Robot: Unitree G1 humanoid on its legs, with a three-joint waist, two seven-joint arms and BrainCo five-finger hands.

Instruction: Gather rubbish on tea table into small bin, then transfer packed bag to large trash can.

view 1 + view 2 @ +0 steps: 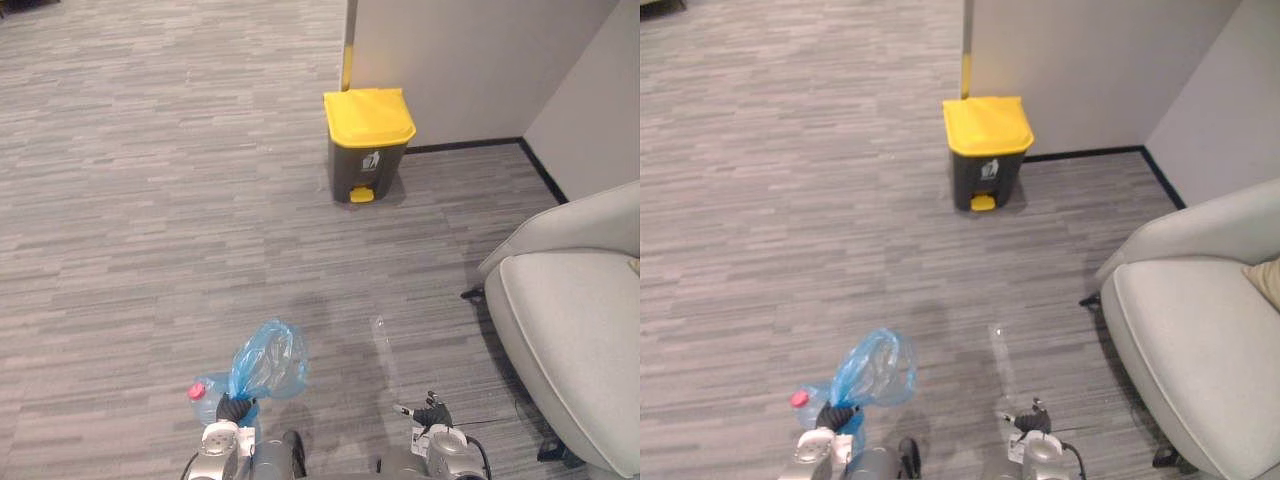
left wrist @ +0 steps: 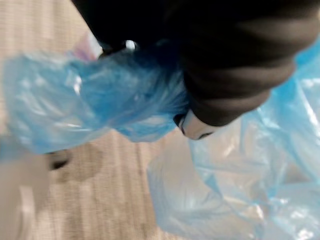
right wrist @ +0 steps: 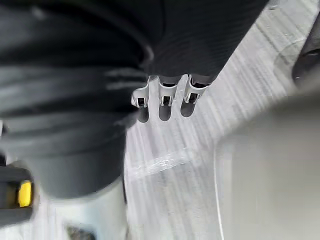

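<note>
Clenched by left hand [image 1: 233, 409] at seven o'clock: translucent blue plastic rubbish bag [image 1: 268, 362], gripped at bunched neck, likely to keep its load, pink-capped bottle [image 1: 196, 391] too, shut in for carrying. At five o'clock, right hand [image 1: 432, 412] slack, empty. Well apart at twelve o'clock, dark grey trash can with yellow lid [image 1: 367, 140], lid down. At three o'clock, pale grey armchair [image 1: 570, 350] beside the route.
</note>
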